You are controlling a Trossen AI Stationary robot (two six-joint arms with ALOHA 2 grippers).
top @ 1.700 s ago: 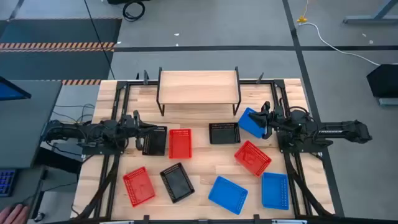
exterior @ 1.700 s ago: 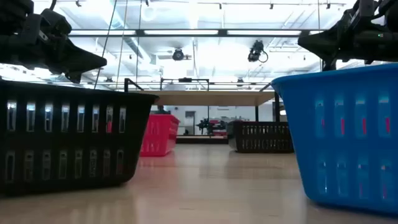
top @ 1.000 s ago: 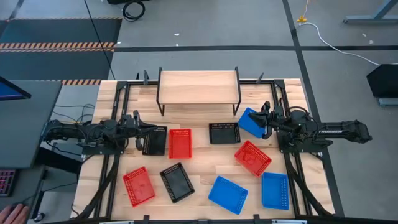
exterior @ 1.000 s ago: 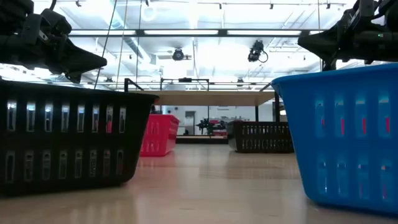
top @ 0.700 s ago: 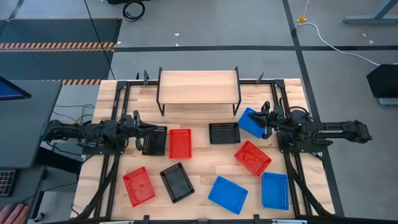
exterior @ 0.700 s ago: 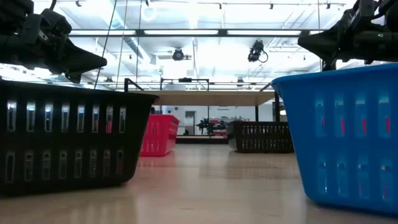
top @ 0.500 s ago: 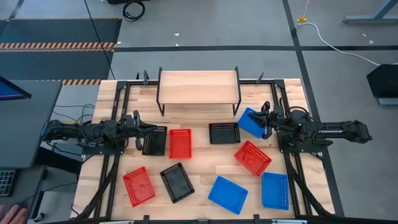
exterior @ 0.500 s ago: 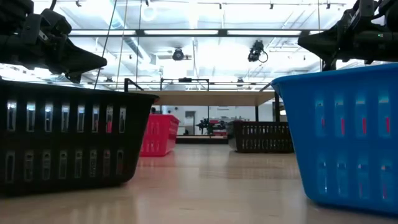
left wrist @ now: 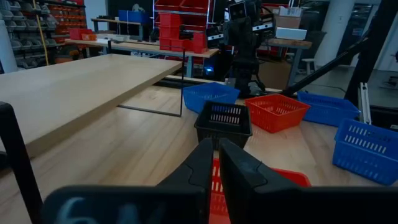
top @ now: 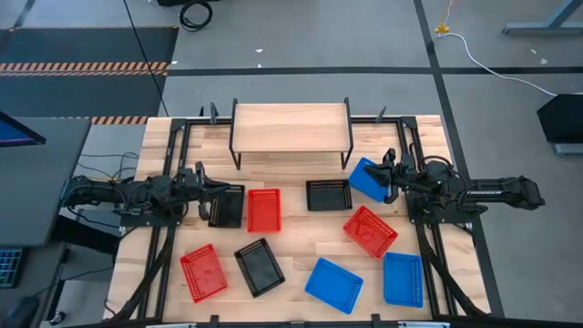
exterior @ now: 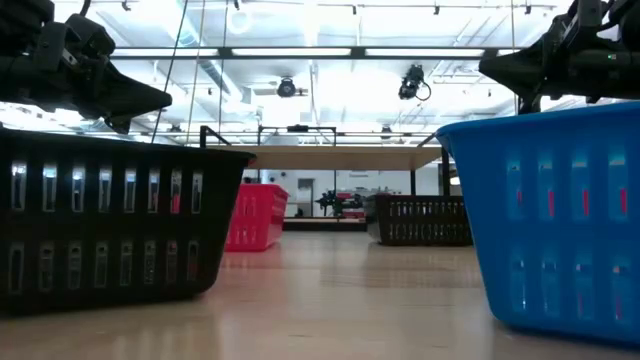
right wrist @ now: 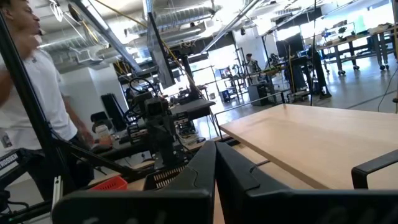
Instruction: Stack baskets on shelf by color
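High view shows nine shallow plastic mesh baskets (top: 264, 210) scattered across the wooden tabletop (top: 301, 244), none stacked; left tool (top: 211, 191) and right tool (top: 385, 177) hover closed, empty, over black and blue ones. Beyond, the wood-topped shelf (top: 291, 126) sits bare; a first grasp likely comes next.
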